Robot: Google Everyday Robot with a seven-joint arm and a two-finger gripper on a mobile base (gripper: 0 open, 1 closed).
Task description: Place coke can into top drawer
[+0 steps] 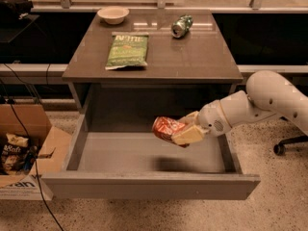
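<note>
The coke can (166, 128) is being held tilted on its side above the open top drawer (144, 186), over the right part of the grey floor and not touching it. It is being clamped at its right end by the gripper (187, 128), which is being extended in from the right. Behind, a green chip bag (127, 49), a green can (181, 25) and a bowl (113, 15) are being carried by the bench (202, 61).

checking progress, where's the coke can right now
The coke can is held sideways in the gripper, over the right half of the open top drawer.
</note>
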